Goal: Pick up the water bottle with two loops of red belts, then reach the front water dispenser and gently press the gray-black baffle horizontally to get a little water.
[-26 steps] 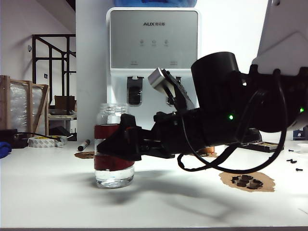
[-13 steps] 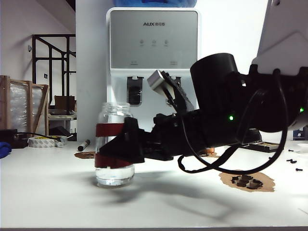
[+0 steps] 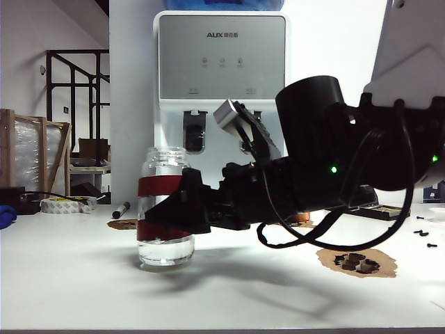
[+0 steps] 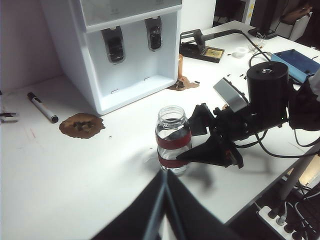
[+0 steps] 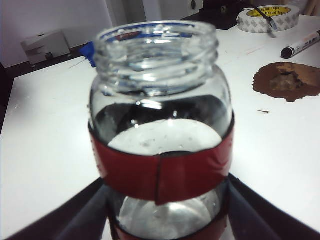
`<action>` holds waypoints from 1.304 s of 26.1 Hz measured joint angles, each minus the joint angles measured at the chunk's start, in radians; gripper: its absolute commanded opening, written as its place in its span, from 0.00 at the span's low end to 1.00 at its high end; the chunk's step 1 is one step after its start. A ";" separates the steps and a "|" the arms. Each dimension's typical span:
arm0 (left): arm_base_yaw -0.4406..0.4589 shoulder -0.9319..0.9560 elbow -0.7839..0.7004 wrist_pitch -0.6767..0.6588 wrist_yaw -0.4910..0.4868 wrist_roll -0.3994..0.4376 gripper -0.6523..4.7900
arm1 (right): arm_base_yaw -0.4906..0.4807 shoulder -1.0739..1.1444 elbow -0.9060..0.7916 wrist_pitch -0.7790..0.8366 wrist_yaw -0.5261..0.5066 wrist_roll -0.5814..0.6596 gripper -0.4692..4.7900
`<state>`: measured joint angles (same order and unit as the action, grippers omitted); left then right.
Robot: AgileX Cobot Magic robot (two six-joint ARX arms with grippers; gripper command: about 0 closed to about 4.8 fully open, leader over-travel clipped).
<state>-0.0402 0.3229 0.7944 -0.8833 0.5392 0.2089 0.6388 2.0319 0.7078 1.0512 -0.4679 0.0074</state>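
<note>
At the far left of the exterior view we see a roll of tape (image 3: 66, 204) and a marker pen (image 3: 121, 209) lying on the white table (image 3: 69, 278). Next comes the water bottle (image 3: 165, 209), standing upright on the table in front of the water dispenser (image 3: 221, 104) and apart from it, its two red bands wrapping the glass body.

From the right, the right arm stretches low and nearly level across the middle of the table, its thick black wrist ahead of us and its right tool (image 3: 177, 212) reaching the bottle. In the right wrist view the right tool (image 5: 165, 210) has a dark finger on either side of the bottle's lower body, between the bands; the jaws stand partly closed against the glass, so we read it as gripping the bottle, whose base rests on the table.

The arm's bulk hides part of the dispenser's bay and its right lever. Farther right, brown patches (image 3: 358, 263) with small dark bits mark the table.

The left tool (image 4: 162, 200) appears only in the left wrist view, hanging above the near table edge, well apart from the bottle (image 4: 173, 140); its dark fingers meet at a thin seam, closed on nothing.
</note>
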 measured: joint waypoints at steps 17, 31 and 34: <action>0.000 0.000 0.000 -0.003 0.000 0.000 0.11 | 0.000 -0.052 0.000 0.021 0.243 0.001 0.08; 0.000 0.000 0.000 0.072 -0.123 -0.029 0.11 | 0.000 -0.079 0.000 0.116 0.817 0.001 0.08; 0.000 0.000 0.000 0.082 -0.128 -0.034 0.11 | -0.003 -0.078 0.018 0.113 0.820 0.001 0.08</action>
<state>-0.0399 0.3229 0.7944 -0.8013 0.4114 0.1745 0.6357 1.9541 0.7254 1.1641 0.3523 0.0082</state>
